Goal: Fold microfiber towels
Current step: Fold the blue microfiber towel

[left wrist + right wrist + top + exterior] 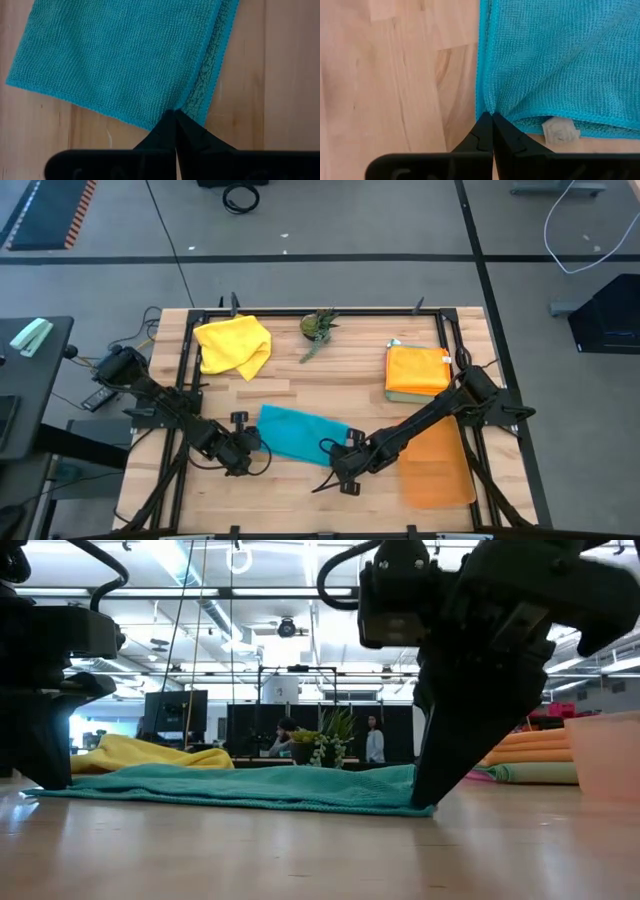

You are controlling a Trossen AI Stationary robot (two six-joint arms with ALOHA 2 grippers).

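Note:
A teal towel lies flat on the table near the front, folded in two layers. My left gripper is shut at its near-left corner and my right gripper is shut at its near-right corner. In the low view the towel lies flat between the left gripper and the right gripper. A crumpled yellow towel lies at the far left. A stack of folded orange and yellow towels sits at the far right. My left gripper pinches the teal towel's near-left corner between its two shut fingers, only at their tips. It comes slanting down from the table's left. One layer or both, I cannot tell. The towel lies flat on the table. My right gripper pinches the teal towel's near-right corner between its two shut fingers, at their tips. The fingers point steeply down onto the table. The cloth puckers slightly at the fingertips. A white label shows under the upper layer beside them.
A translucent orange bin stands at the near right, close to the right arm. A small green plant stands at the far middle. Bare wood shows in front of the teal towel and between it and the yellow one.

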